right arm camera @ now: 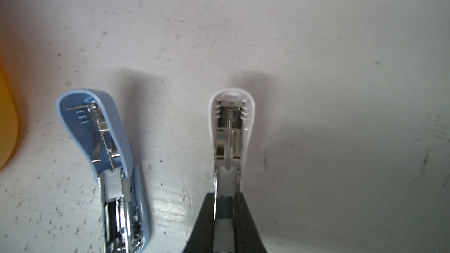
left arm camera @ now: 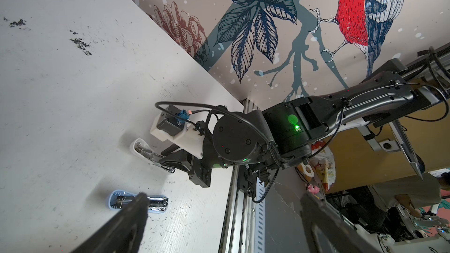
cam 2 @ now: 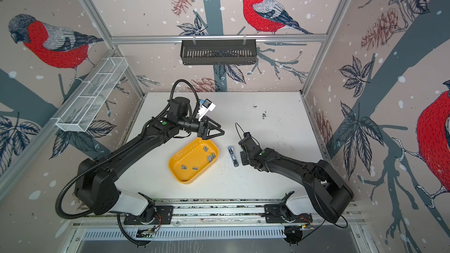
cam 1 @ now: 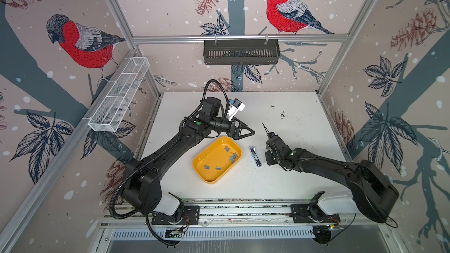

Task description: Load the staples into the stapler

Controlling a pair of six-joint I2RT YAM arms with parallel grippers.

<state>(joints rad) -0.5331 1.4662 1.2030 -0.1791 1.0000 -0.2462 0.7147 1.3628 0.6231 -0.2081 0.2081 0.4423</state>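
Right gripper (right arm camera: 225,202) is clamped on the white stapler (right arm camera: 230,127), lid flipped open, beside the blue stapler (right arm camera: 117,178) on the table (cam 1: 292,118); left gripper (cam 1: 252,132) gapes wide, staples (cam 1: 232,158) sit in yellow tray (cam 1: 210,159)

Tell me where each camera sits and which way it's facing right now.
Top views: overhead, looking down on the table; left arm and right arm show whole, plus yellow tray and blue stapler.
Left wrist: behind the open left gripper, in frame; faces across the table at the right arm.
Right wrist: behind the right gripper, shut on the white stapler; faces the tabletop.
Shared: both wrist views show both staplers.
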